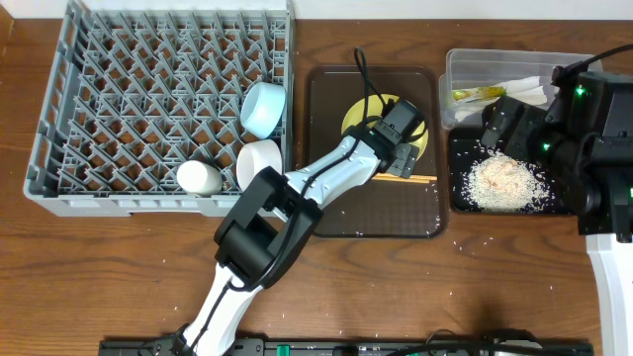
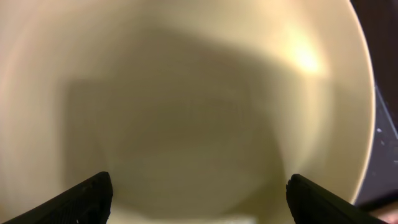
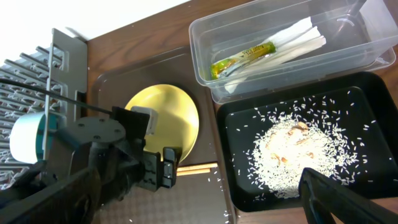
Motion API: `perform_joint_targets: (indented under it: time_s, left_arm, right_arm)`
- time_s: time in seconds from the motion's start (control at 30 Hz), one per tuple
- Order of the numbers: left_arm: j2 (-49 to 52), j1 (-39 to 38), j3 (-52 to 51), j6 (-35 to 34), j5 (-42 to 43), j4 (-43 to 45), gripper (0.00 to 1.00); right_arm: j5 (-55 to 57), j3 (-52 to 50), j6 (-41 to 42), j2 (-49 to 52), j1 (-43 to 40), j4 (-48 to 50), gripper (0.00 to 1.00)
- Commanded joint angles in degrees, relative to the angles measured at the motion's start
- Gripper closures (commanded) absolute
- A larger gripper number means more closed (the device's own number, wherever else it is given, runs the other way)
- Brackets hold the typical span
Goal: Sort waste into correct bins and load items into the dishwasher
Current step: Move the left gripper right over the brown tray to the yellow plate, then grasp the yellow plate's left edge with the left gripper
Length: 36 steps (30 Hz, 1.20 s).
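The round yellow plate [image 1: 368, 111] lies on the brown serving tray [image 1: 326, 109]. My left gripper [image 1: 404, 158] hovers open close above it, so the plate [image 2: 199, 93] fills the left wrist view between the two black fingers [image 2: 81, 199]. Chopsticks [image 3: 199, 168] lie on the tray beside the plate. My right gripper [image 1: 497, 121] hangs open and empty over the black tray [image 3: 373, 106], which holds the rice scraps [image 3: 292, 149]. The clear tub [image 1: 455, 69] holds the green-yellow wrapper [image 3: 242, 59] and white napkins [image 3: 292, 40]. In the dishwasher rack [image 1: 119, 109] sit a light blue bowl [image 1: 264, 107], a white bowl [image 1: 259, 158] and a white cup [image 1: 200, 176].
Loose rice grains are scattered inside the black tray and along the brown tray's right edge [image 1: 440, 213]. The left arm [image 1: 297, 198] stretches diagonally across the brown tray's lower left corner. The tub and black tray stand one behind the other at the right.
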Motion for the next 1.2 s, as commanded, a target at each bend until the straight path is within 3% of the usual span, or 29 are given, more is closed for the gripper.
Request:
perform_joint_targets:
  time_s: [0.0,0.07,0.23,0.33,1.17]
  left_arm:
    - [-2.3,1.2,-0.7,-0.3,3.7,-1.9,0.09]
    - [-5.2,2.7,-0.7,-0.4,3.7,-3.7,0.09]
    - [-12.9,9.9,-0.7,-10.5,2.9,-16.6,0.1]
    - [-13.8,13.3,-0.8,-13.1,2.9,-19.9,0.13]
    - [-1.5,12.2,-1.1,-23.1,3.8,-13.7,0.3]
  right_arm:
    - [0.8,0.7,0.7,0.1,-0.3,-0.1,0.01]
    - [0.8,0.7,0.7,0.1,-0.3,-0.1,0.01]
    - [0.8,0.7,0.7,0.1,-0.3,-0.1,0.01]
    - [0.8,0.7,0.7,0.1,-0.3,-0.1,0.01]
    - [0.8,0.7,0.7,0.1,-0.3,-0.1,0.01]
